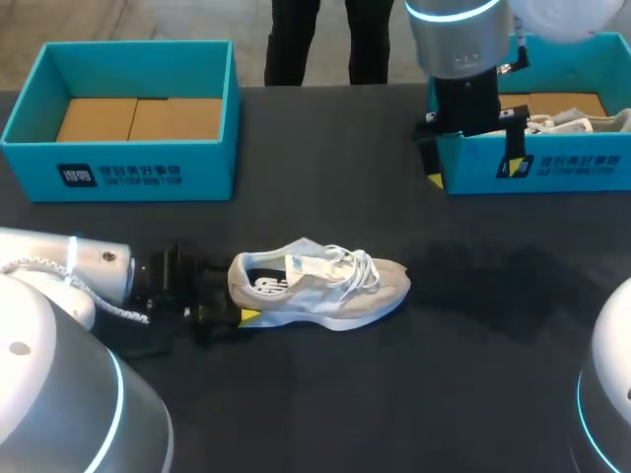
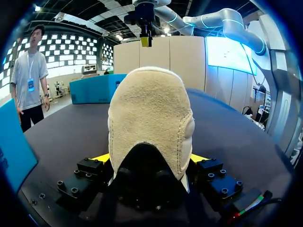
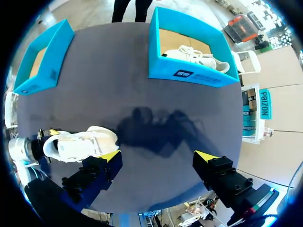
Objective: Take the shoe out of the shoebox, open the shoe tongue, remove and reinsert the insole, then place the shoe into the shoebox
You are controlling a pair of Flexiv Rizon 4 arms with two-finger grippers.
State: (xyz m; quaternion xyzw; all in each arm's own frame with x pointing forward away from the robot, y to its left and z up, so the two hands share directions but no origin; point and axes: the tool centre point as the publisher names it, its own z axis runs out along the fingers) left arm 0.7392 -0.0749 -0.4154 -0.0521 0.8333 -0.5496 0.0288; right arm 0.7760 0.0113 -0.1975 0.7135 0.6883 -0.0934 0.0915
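Note:
A pale grey-white shoe [image 1: 320,286] stands upright on the dark table, toe to the right, laces loose over the tongue. My left gripper [image 1: 240,293] lies low on the table at its heel. In the left wrist view the suede heel [image 2: 151,118] fills the gap and both yellow tips touch its sides, so the left gripper [image 2: 150,158] is shut on the shoe. My right gripper [image 1: 475,169] hangs high over the open table, in front of the right shoebox. It stands wide open and empty [image 3: 157,157], with the shoe [image 3: 80,144] lower down, off to its left.
A blue shoebox [image 1: 118,163] at the back left shows only its cardboard floor. The blue shoebox [image 1: 552,168] at the back right holds another pale shoe [image 1: 572,120]. A person stands beyond the far edge, not reaching over.

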